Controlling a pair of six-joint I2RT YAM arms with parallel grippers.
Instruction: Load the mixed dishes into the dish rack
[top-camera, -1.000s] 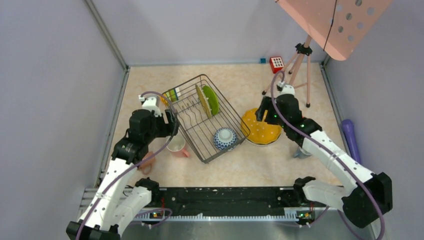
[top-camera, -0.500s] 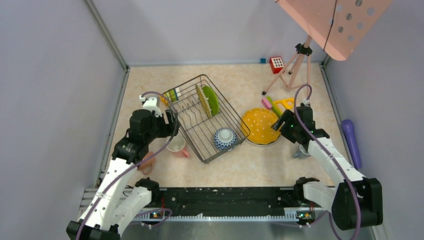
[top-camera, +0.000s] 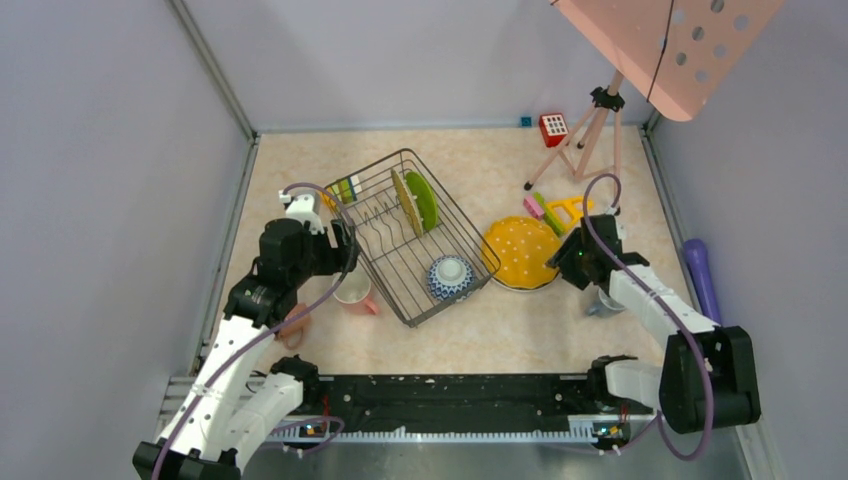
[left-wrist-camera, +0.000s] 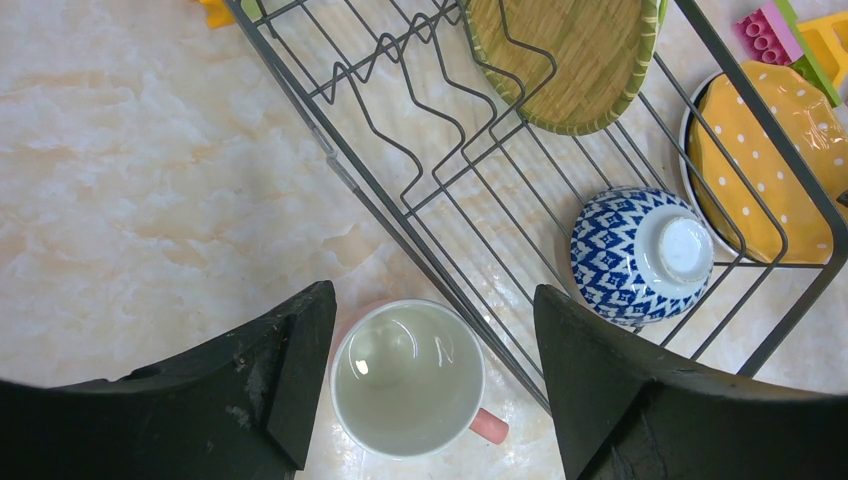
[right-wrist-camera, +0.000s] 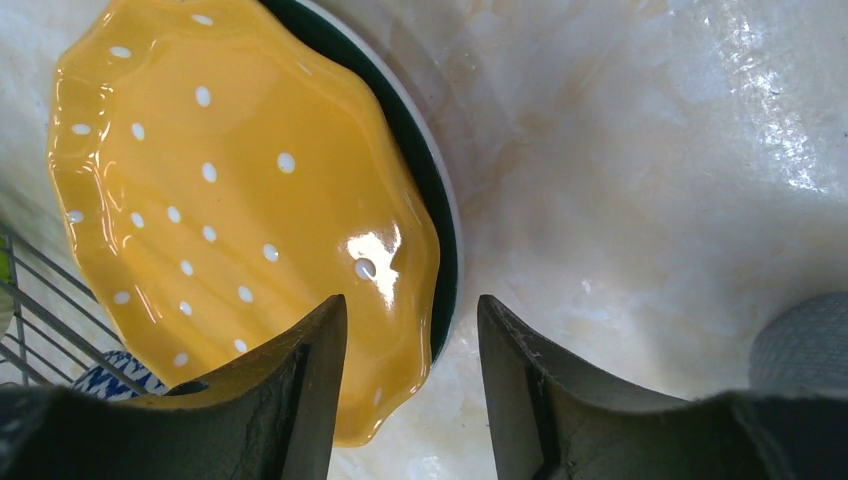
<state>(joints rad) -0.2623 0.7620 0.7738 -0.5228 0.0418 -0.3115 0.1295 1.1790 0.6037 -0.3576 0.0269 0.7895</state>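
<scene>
The dish rack (top-camera: 400, 245) holds the lime green plate (top-camera: 425, 200), upright beside a woven plate, and the upturned blue-white bowl (top-camera: 450, 275). My left gripper (left-wrist-camera: 432, 300) is open above a pink mug (left-wrist-camera: 408, 377) that stands just outside the rack's wire wall (left-wrist-camera: 400, 225). The yellow-orange dotted plate (right-wrist-camera: 240, 200) lies on the white plate with the dark green rim (right-wrist-camera: 447, 235), right of the rack. My right gripper (right-wrist-camera: 412, 305) is closing, and its fingers straddle the dotted plate's near edge. The grey-blue mug (top-camera: 603, 302) stands on the near side of that gripper. A second pink mug (top-camera: 293, 325) lies near the left arm.
Toy blocks (top-camera: 552, 208) lie behind the stacked plates. A pink tripod (top-camera: 592, 130) and a red block (top-camera: 552, 128) stand at the back right. A purple object (top-camera: 700, 280) lies along the right wall. A yellow-green-white piece (top-camera: 343, 190) sits at the rack's far-left end.
My right arm has pulled back from the far side of the stacked plates to their near right edge, uncovering the toy blocks. The left arm has not moved.
</scene>
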